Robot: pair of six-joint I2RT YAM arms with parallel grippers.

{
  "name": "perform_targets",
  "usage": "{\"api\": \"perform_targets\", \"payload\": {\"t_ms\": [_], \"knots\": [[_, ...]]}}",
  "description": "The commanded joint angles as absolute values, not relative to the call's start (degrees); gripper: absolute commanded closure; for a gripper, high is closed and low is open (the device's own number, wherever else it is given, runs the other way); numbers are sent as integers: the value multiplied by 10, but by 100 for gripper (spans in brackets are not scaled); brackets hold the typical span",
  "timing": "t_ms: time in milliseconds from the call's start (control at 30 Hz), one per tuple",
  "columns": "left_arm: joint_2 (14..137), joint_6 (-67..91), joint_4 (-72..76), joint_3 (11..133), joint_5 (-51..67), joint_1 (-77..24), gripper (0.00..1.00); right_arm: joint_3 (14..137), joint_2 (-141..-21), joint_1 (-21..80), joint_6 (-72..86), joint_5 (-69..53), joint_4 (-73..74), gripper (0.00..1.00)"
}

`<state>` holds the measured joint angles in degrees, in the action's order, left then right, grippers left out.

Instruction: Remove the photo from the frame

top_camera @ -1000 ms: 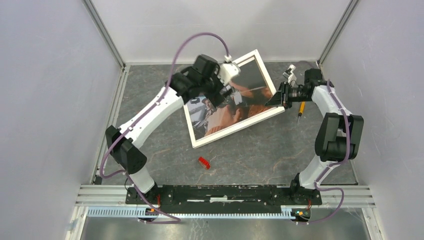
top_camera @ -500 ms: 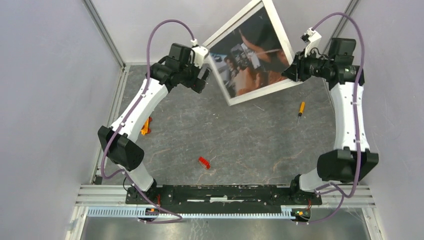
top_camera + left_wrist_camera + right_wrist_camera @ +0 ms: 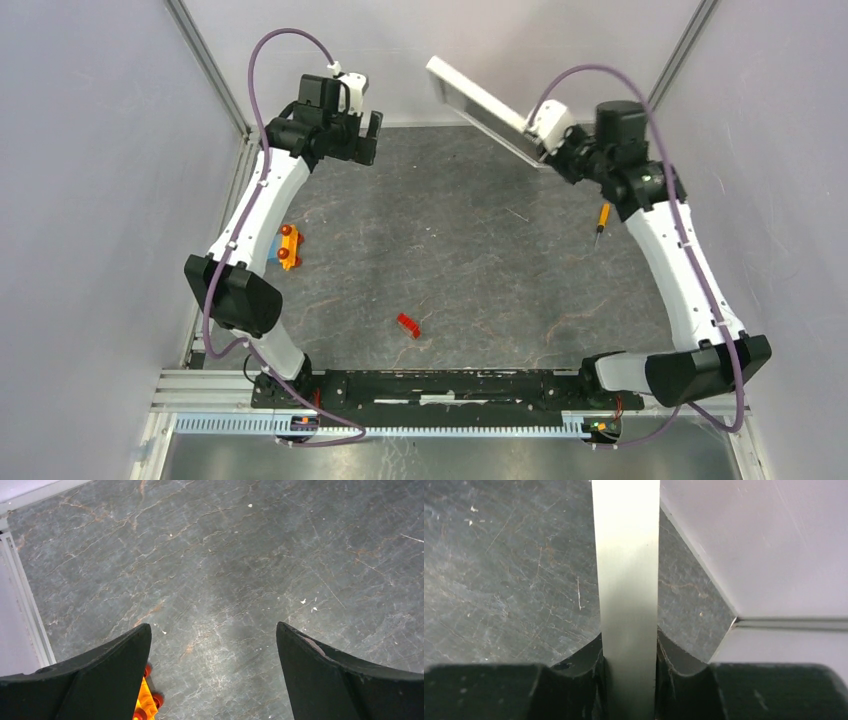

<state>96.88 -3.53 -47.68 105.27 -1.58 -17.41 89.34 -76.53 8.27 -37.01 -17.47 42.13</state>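
My right gripper (image 3: 548,150) clamps 1 edge of the large white-bordered rectangular picture frame (image 3: 480,102), holding it edge-on in the air at about 1 o'clock. My left gripper (image 3: 360,138) gapes wide and empty at 11 o'clock. The colour photo isn't visible (its face is turned away), so I judge the extraction not yet done.

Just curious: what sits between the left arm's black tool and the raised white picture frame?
Nothing: the top view shows empty air between left tool and white frame, above grey marbled tabletop.
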Motion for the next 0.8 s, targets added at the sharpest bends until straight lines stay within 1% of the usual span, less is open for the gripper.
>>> {"api": "perform_targets", "payload": {"t_ms": [0, 133, 300, 433, 667, 767], "knots": [[949, -5, -482, 1072, -14, -158, 0, 851, -728, 180, -406, -87, 299, 100], [932, 31, -489, 1041, 24, -129, 0, 789, -717, 251, -409, -19, 282, 100], [909, 49, -486, 984, 63, -84, 0, 659, -677, 324, -424, 30, 231, 100], [896, 40, -477, 950, 67, -74, 0, 544, -646, 373, -455, 63, 159, 100], [889, 28, -474, 904, 102, -74, 0, 411, -660, 415, -476, 140, 32, 98], [886, 21, -470, 883, 104, -74, 0, 367, -666, 418, -479, 144, -15, 97]]}}
